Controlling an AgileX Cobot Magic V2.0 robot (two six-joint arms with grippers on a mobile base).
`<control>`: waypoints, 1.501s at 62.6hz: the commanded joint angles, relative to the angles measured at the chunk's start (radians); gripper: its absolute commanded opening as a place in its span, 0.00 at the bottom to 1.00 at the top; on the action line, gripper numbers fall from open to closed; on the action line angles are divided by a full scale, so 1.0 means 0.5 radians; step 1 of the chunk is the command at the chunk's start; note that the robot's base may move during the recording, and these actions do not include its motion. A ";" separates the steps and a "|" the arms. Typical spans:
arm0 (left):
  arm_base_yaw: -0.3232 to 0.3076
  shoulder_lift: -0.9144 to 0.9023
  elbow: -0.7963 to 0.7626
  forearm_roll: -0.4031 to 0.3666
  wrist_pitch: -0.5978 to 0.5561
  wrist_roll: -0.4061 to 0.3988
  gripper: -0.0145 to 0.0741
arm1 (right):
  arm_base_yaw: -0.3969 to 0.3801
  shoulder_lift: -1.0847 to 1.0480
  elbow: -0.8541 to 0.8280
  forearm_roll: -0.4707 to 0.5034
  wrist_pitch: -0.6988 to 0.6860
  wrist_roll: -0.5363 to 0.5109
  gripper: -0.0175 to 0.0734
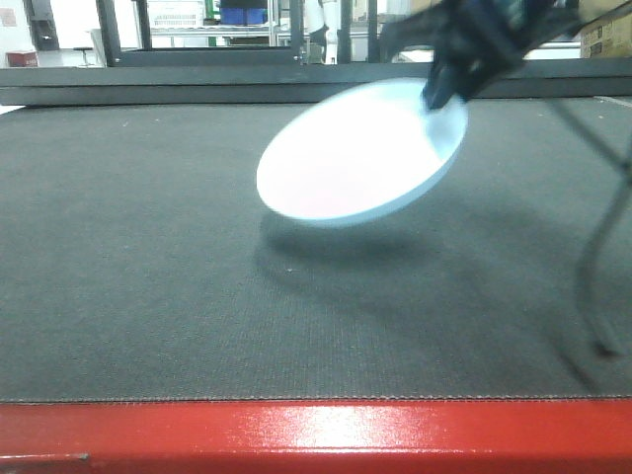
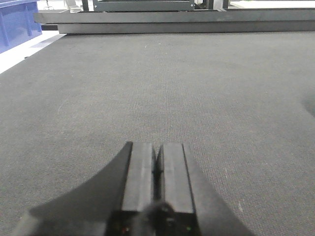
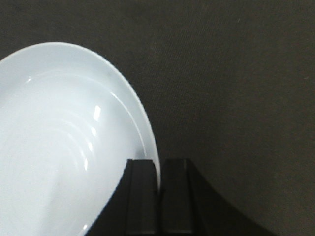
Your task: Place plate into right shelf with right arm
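A white plate (image 1: 355,158) hangs tilted in the air above the dark mat, its shadow on the mat below it. My right gripper (image 1: 441,94) is shut on the plate's upper right rim. In the right wrist view the plate (image 3: 59,142) fills the left side and its rim runs between the two black fingers (image 3: 142,196), with the gripper (image 3: 158,167) closed on it. My left gripper (image 2: 156,152) is shut and empty, low over the mat. The right shelf is out of view.
The dark grey mat (image 1: 148,276) covers the table, with a red front edge (image 1: 316,434). A thin black cable of the right arm hangs at the right. A dark rail (image 1: 197,84) runs along the far edge. A blue bin (image 2: 15,24) stands at the far left.
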 commanded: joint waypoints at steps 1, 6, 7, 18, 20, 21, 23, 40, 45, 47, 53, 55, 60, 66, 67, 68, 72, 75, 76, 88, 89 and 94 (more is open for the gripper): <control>-0.006 -0.024 0.017 -0.008 -0.170 -0.005 0.11 | -0.007 -0.351 0.134 -0.032 -0.234 -0.017 0.25; -0.006 -0.024 0.017 -0.008 -0.170 -0.005 0.11 | -0.005 -0.560 0.323 -0.044 -0.290 -0.017 0.25; -0.006 -0.024 0.017 -0.008 -0.170 -0.005 0.11 | -0.004 -0.599 0.374 -0.044 -0.304 -0.017 0.25; -0.006 -0.024 0.017 -0.008 -0.170 -0.005 0.11 | -0.004 -1.118 0.790 -0.066 -0.420 -0.017 0.25; -0.006 -0.024 0.017 -0.008 -0.170 -0.005 0.11 | -0.004 -1.221 0.858 -0.071 -0.440 -0.017 0.25; -0.006 -0.024 0.017 -0.008 -0.170 -0.005 0.11 | -0.004 -1.261 0.885 -0.072 -0.449 -0.017 0.25; -0.006 -0.024 0.017 -0.008 -0.170 -0.005 0.11 | -0.004 -1.367 0.934 -0.071 -0.463 -0.017 0.25; -0.006 -0.024 0.017 -0.008 -0.170 -0.005 0.11 | -0.004 -2.041 1.154 -0.097 -0.469 -0.017 0.25; -0.006 -0.024 0.017 -0.008 -0.170 -0.005 0.11 | -0.004 -2.172 1.151 -0.097 -0.470 -0.017 0.25; -0.006 -0.024 0.017 -0.008 -0.170 -0.005 0.11 | -0.004 -2.213 1.151 -0.097 -0.482 -0.017 0.25; -0.006 -0.024 0.017 -0.008 -0.170 -0.005 0.11 | -0.004 -2.344 1.151 -0.097 -0.525 -0.017 0.25; -0.006 -0.024 0.017 -0.008 -0.170 -0.005 0.11 | -0.004 -2.385 1.151 -0.097 -0.541 -0.017 0.25; -0.006 -0.024 0.017 -0.008 -0.170 -0.005 0.11 | -0.004 -2.462 1.151 -0.097 -0.573 -0.017 0.25; -0.006 -0.024 0.017 -0.008 -0.170 -0.005 0.11 | -0.004 -2.533 1.151 -0.097 -0.636 -0.017 0.25; -0.006 -0.024 0.017 -0.008 -0.170 -0.005 0.11 | -0.004 -2.539 1.151 -0.097 -0.646 -0.017 0.25; -0.006 -0.024 0.017 -0.008 -0.170 -0.005 0.11 | -0.004 -2.543 1.151 -0.097 -0.656 -0.017 0.25; -0.006 -0.024 0.017 -0.008 -0.170 -0.005 0.11 | -0.004 -2.543 1.151 -0.097 -0.679 -0.017 0.25; -0.006 -0.024 0.017 -0.008 -0.170 -0.005 0.11 | -0.004 -2.543 1.151 -0.097 -0.673 -0.017 0.25; -0.006 -0.024 0.017 -0.008 -0.170 -0.005 0.11 | -0.004 -2.543 1.151 -0.097 -0.673 -0.017 0.25; -0.006 -0.024 0.017 -0.008 -0.170 -0.005 0.11 | -0.004 -2.543 1.151 -0.097 -0.673 -0.017 0.25; -0.006 -0.024 0.017 -0.008 -0.170 -0.005 0.11 | -0.004 -2.543 1.151 -0.097 -0.673 -0.017 0.25; -0.006 -0.024 0.017 -0.008 -0.170 -0.005 0.11 | -0.004 -2.543 1.151 -0.097 -0.673 -0.017 0.25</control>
